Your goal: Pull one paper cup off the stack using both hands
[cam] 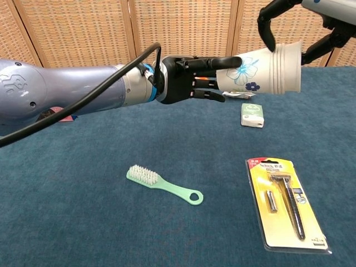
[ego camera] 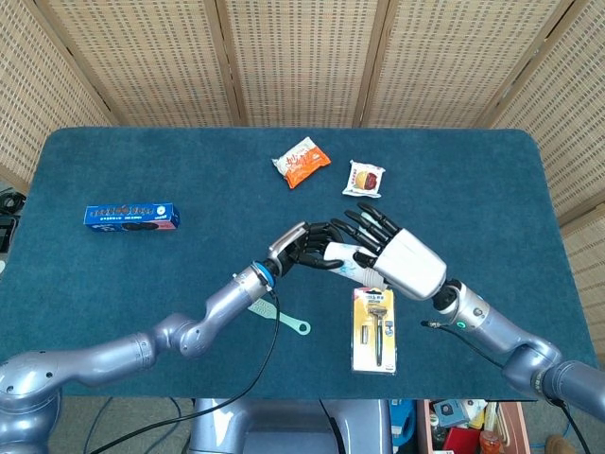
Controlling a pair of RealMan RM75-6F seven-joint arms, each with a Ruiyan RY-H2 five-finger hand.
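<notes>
Spanning both robot hands: cup stack (cam: 261, 69)

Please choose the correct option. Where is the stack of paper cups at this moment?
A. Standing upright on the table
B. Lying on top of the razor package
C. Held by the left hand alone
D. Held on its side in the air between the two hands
D: the stack of paper cups lies sideways above the table, with the left hand at its narrow end and the right hand at the rim end.
</notes>
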